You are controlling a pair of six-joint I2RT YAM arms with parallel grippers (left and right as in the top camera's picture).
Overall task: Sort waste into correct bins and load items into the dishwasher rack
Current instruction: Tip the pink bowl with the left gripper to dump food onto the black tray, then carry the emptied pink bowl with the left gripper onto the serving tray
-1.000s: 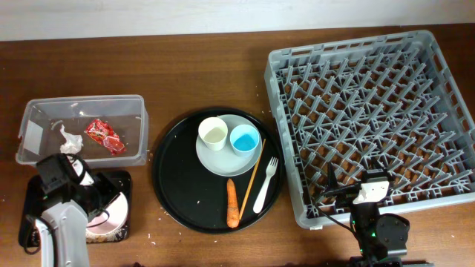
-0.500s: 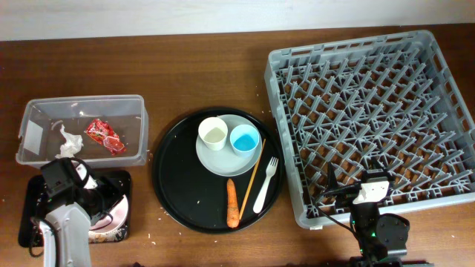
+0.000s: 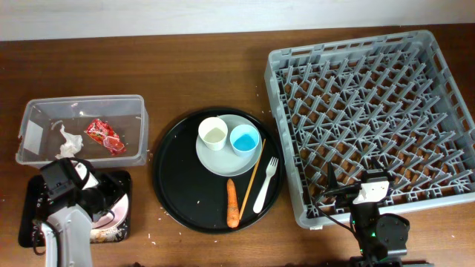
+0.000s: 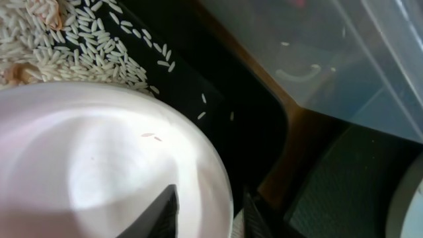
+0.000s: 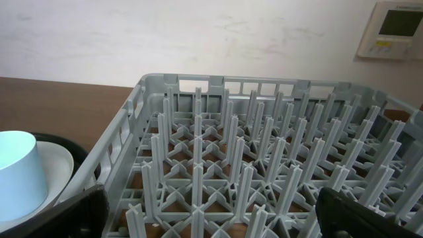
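Note:
My left gripper (image 3: 95,205) (image 4: 208,210) is partly open around the rim of the pinkish-white bowl (image 3: 113,213) (image 4: 99,158), one finger inside and one outside. The bowl is tilted over the flat black tray (image 3: 33,222) (image 4: 218,73). Rice scraps (image 4: 73,39) lie on that tray. The clear tub (image 3: 82,111) (image 4: 344,59) holds the red wrapper (image 3: 104,136) and the tissue (image 3: 67,141). The plate (image 3: 223,159) carries the white cup (image 3: 213,133) and blue cup (image 3: 244,139). The carrot (image 3: 232,202), fork (image 3: 266,185) and stick (image 3: 252,178) lie beside it. My right gripper (image 3: 338,191) (image 5: 211,218) is open over the front edge of the grey rack (image 3: 375,122) (image 5: 264,152).
The large round black tray (image 3: 174,185) sits at the table's middle, between the tub and the rack. The blue cup (image 5: 20,172) shows at the left of the right wrist view. A white wall runs behind the table.
My left gripper has shifted slightly and tipped the bowl further over the flat black tray; more rice shows on the tray. The right arm has not moved.

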